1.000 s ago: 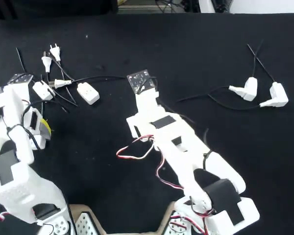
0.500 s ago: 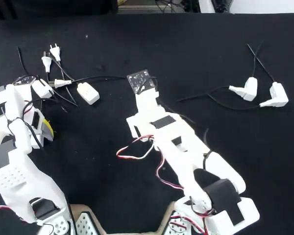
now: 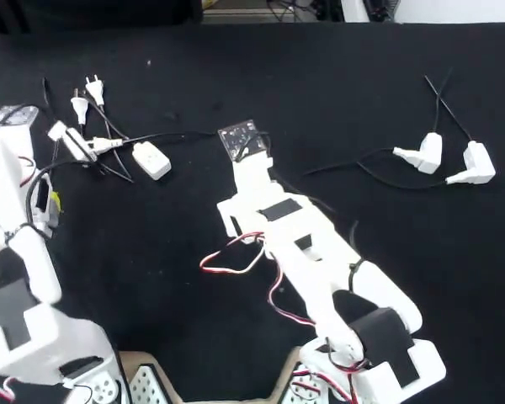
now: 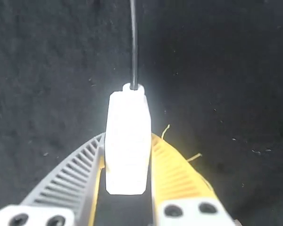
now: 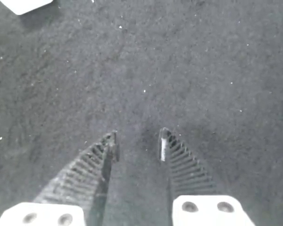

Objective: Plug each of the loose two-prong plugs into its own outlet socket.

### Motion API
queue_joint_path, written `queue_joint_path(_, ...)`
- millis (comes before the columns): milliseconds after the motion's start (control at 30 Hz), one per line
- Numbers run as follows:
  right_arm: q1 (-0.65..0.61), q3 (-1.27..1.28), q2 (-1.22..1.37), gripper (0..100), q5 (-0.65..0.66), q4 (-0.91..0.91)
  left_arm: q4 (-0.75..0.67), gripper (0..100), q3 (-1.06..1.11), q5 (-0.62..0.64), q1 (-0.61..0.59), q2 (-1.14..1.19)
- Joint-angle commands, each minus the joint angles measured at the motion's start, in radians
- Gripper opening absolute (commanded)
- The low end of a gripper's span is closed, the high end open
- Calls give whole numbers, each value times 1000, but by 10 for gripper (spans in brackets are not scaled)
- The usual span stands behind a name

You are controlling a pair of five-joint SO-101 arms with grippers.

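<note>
Since the left claw is clamped on what looks like a white socket block, hold it level to meet a loose plug; the right claw gapes, empty.

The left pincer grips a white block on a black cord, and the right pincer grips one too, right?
No. The right pincer is open and empty over the table, as the right wrist view shows. The left pincer does grip a white block on a black cord.
</note>
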Motion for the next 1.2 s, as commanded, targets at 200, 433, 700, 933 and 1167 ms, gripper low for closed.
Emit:
queue_joint_path(200,-14,-2,-44,128,8,-20,129,32,-70,84,15,-282)
queue_joint_path(433,-8,-2,-47,128,8,-18,98,32,5,198,136,-362)
queue_joint_path(700,92,-8,-53,128,0,-17,-173,32,283,278,383,-324)
queue_joint_path(933,104,-7,-53,74,0,-18,-397,34,433,336,547,-321)
queue_joint_path(1167,106,-10,-53,13,0,-20,-494,37,536,338,628,-321)
